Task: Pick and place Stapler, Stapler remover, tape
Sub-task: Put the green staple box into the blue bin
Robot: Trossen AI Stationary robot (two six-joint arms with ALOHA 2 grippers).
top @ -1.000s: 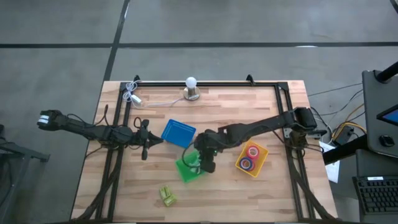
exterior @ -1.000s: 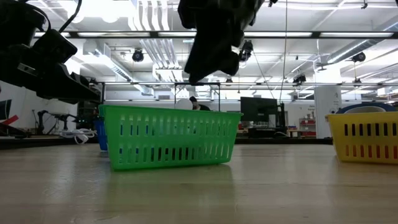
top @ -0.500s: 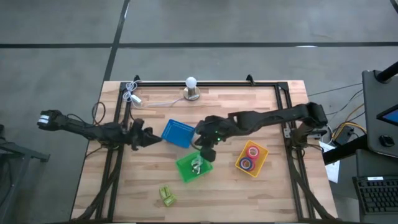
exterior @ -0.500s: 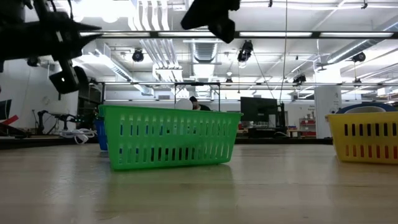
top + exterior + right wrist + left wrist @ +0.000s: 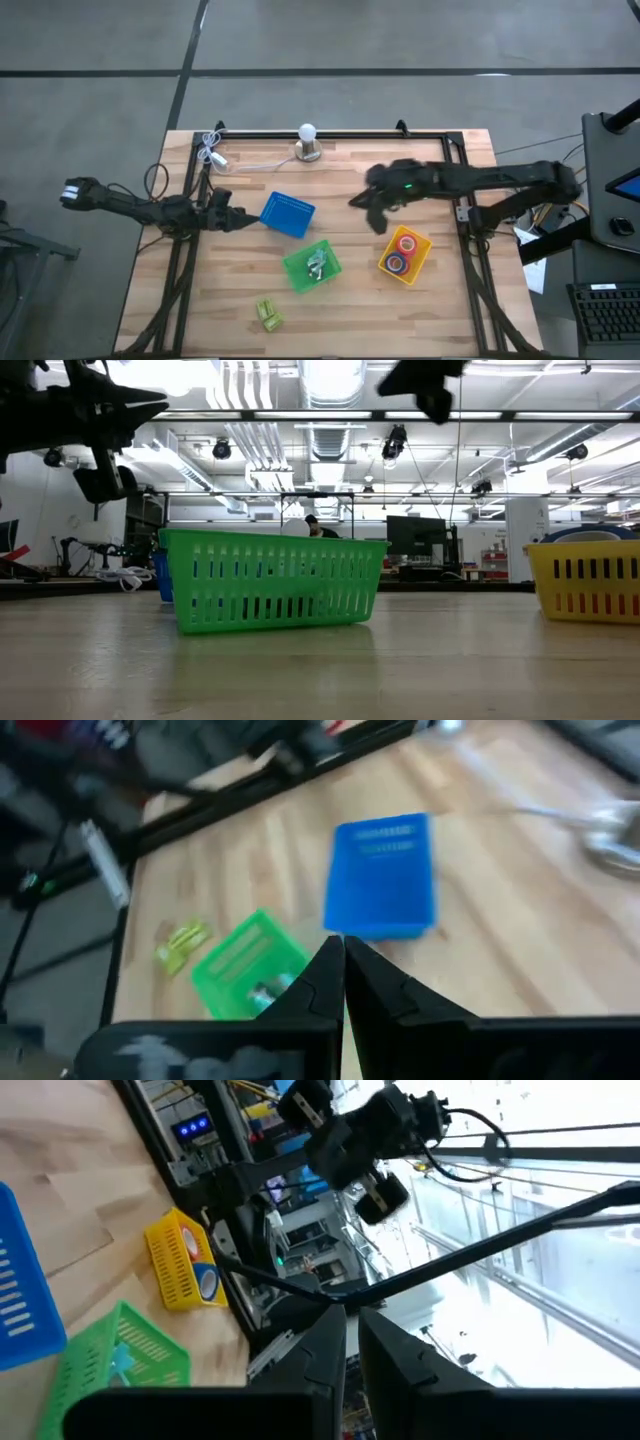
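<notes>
Hovering with fingers pressed together, empty: right gripper, up-table of yellow bin holding tape. Blurred metal piece in green bin, hard to identify.

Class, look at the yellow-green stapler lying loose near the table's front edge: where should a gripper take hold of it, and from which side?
Grip the yellow-green stapler across its narrow middle, coming straight down from above. It lies flat and alone on the table, so both long sides are free.
</notes>
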